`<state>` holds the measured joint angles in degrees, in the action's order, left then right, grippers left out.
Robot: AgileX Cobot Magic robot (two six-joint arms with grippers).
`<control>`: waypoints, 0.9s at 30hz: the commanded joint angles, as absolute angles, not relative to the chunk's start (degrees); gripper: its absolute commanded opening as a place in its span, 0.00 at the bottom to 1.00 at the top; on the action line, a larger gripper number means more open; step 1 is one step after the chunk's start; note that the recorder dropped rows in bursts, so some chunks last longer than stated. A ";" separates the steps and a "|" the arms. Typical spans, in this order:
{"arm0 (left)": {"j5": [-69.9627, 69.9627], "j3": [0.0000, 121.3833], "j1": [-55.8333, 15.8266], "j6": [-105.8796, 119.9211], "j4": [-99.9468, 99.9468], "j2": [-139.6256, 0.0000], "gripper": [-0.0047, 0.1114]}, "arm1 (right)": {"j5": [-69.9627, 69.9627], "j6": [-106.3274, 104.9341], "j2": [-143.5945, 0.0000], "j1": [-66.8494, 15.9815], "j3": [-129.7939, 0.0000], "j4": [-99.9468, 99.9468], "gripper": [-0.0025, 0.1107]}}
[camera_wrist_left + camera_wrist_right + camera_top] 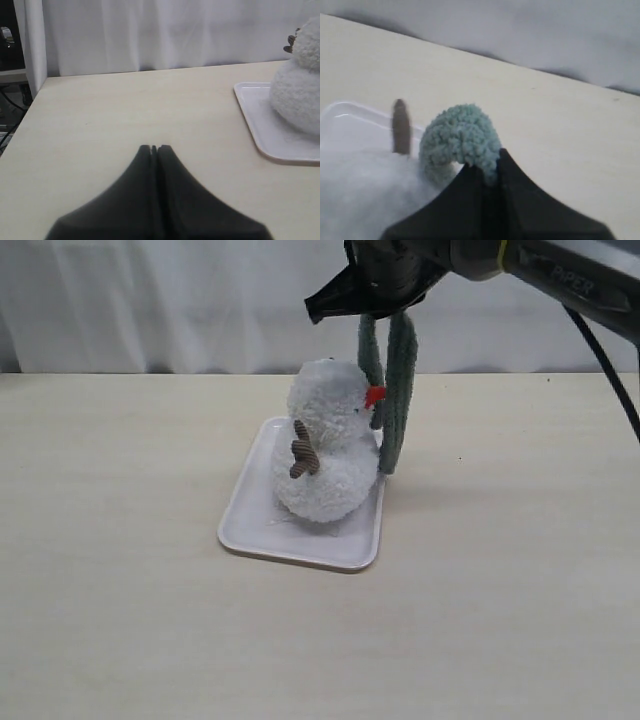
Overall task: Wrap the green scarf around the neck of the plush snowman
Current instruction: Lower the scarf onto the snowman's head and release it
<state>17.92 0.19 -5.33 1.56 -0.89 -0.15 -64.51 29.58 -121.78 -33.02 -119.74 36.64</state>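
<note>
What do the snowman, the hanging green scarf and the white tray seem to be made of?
The plush snowman looks like fluffy white pile fabric, soft and matte, with tufted edges. The green scarf seems fuzzy ribbed plush; its nubby loops show in the right wrist view. The tray is probably plastic or melamine: smooth, slightly glossy, rounded rim.

1. Pale beige wood-grain tabletop (120, 620): flat, matte, white curtain behind its far edge.
2. Directly on it: one white rounded-corner rectangular tray (245, 512), lying flat near the centre, askew.
</note>
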 commanded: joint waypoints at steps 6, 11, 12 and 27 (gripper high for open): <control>17.47 0.00 -5.70 1.43 -0.74 0.00 0.04 | -59.18 23.61 -124.06 -32.84 -119.96 16.56 0.06; 17.47 0.00 -5.70 1.43 -0.74 0.00 0.04 | -58.91 22.63 -124.44 -32.84 -119.96 11.84 0.06; 17.47 0.00 -5.70 1.43 -0.74 0.00 0.04 | -58.63 22.63 -124.44 -32.84 -119.96 11.05 0.06; 17.47 0.00 -5.70 1.43 -0.74 0.00 0.04 | -58.60 22.63 -124.19 -32.84 -119.96 9.66 0.20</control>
